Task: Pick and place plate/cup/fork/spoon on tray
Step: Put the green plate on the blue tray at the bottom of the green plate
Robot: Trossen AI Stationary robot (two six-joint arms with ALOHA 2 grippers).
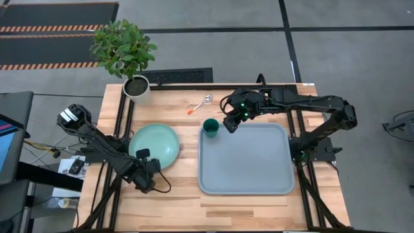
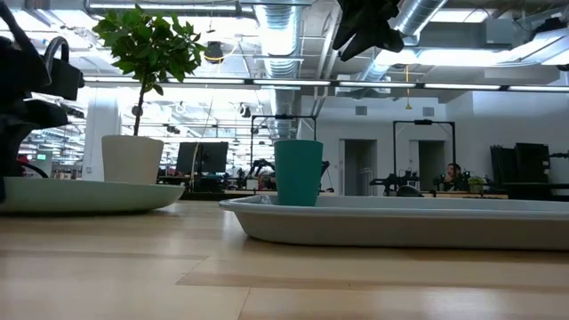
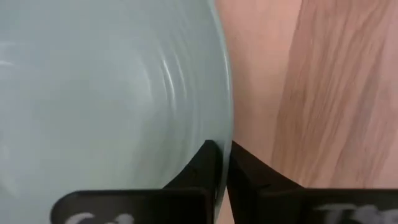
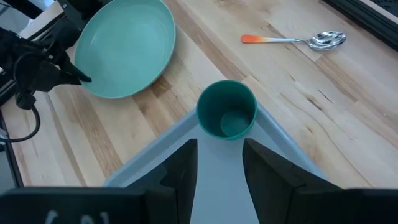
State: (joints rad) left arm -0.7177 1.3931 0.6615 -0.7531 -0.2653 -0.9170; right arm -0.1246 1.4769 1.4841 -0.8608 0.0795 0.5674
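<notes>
The left gripper (image 1: 143, 169) sits at the near edge of the plate (image 1: 154, 145), its two fingers (image 3: 202, 168) pinched together on the plate's rim, one inside the dish and one outside. The plate lies on the wooden table (image 1: 168, 207), just left of the tray (image 1: 244, 162) and apart from it.

The tray rests flat on the table at centre right. The cup (image 1: 210, 127) stands upright in the tray's far left corner, open side up, right against the rim.

The right gripper (image 1: 231, 123) hangs in the air just right of the cup, above the tray's far edge; its fingers (image 4: 183, 165) are spread apart with nothing between them, and the cup shows in the gap beyond them.

Farther back, the spoon (image 1: 200, 103) lies on the bare wood beyond the tray, orange handle pointing toward the plate side. At the far left corner stands a potted plant (image 1: 124, 55) in a white pot.
</notes>
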